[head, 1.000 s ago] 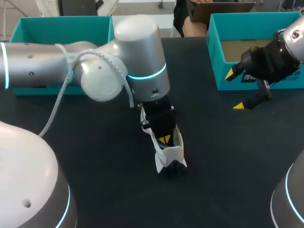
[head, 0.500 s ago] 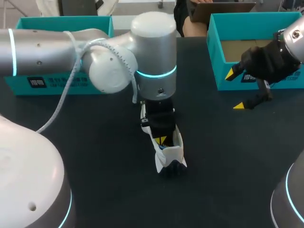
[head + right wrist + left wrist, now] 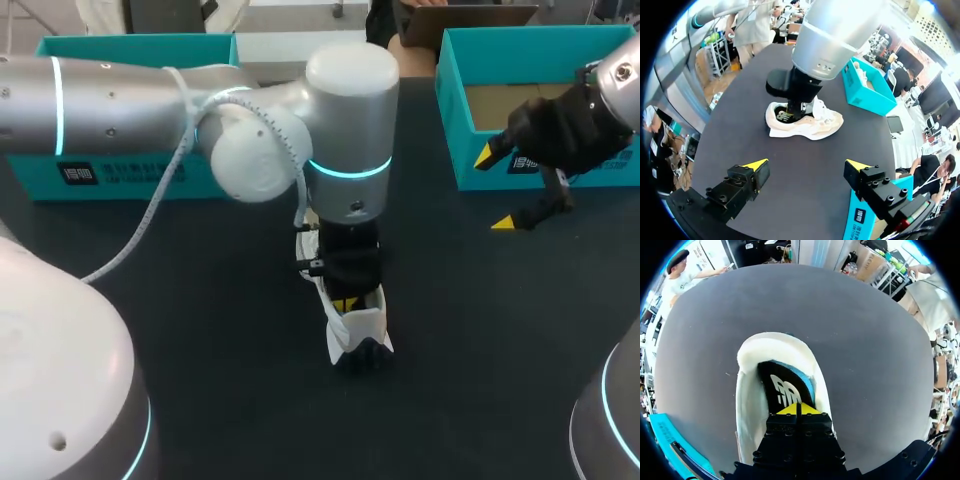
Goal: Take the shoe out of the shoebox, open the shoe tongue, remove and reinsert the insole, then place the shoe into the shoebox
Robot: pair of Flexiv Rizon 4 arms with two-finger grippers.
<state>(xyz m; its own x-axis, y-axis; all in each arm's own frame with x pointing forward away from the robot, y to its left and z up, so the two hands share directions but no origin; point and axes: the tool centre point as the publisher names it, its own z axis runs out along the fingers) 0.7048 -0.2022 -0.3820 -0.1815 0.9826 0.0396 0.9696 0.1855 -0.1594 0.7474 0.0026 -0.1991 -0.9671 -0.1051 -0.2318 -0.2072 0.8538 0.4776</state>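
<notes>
While one shoe [image 3: 358, 325] rests on the tabletop [image 3: 200, 330], left fingers [image 3: 790, 410] sit pressed together inside it; right fingers [image 3: 756, 165] spread wide; two boxes behind: left shoebox [image 3: 120, 50], right shoebox [image 3: 470, 170].

From my end the shoe [image 3: 805, 122] is cream-white, and its insole [image 3: 785, 387] is black with a white logo and blue edge. Teal shoebox [image 3: 452, 110], black table [image 3: 200, 330].

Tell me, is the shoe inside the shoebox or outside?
Outside. The shoe stands on the table, apart from the left teal box and the right teal box, the left claw in its opening.
</notes>
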